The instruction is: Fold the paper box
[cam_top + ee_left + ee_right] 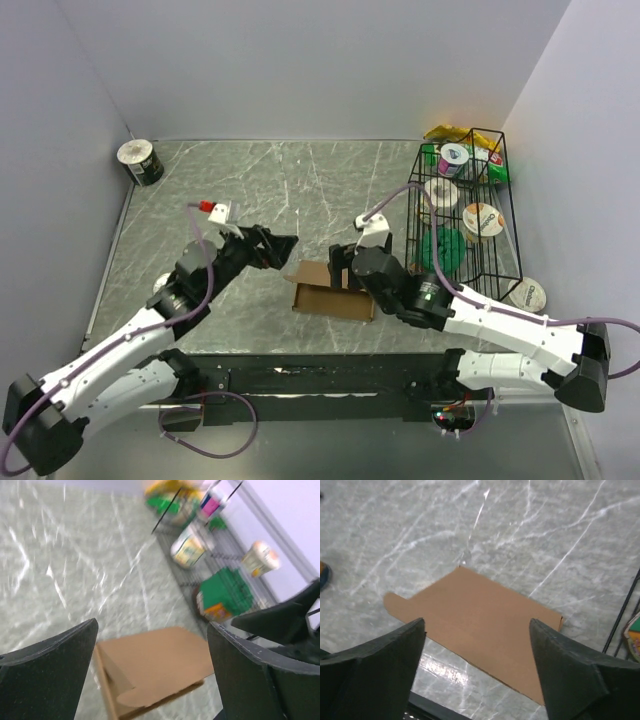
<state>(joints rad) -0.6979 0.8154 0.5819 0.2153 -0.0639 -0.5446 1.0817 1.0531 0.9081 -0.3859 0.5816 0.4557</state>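
Both end effectors, left [152,627] & right [477,630], hang spread w/ nothing pinched, flanking paper box [325,295] lying low on surface [250,180] btwn them, prob. set to take opp. sides for a fold.

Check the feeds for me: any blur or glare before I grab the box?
Left wrist: motion-blurred, wire basket smeared, paper box slightly soft. Right wrist: sharp, with glare on the table beside the box's lower edge. Top external: sharp, evenly lit.
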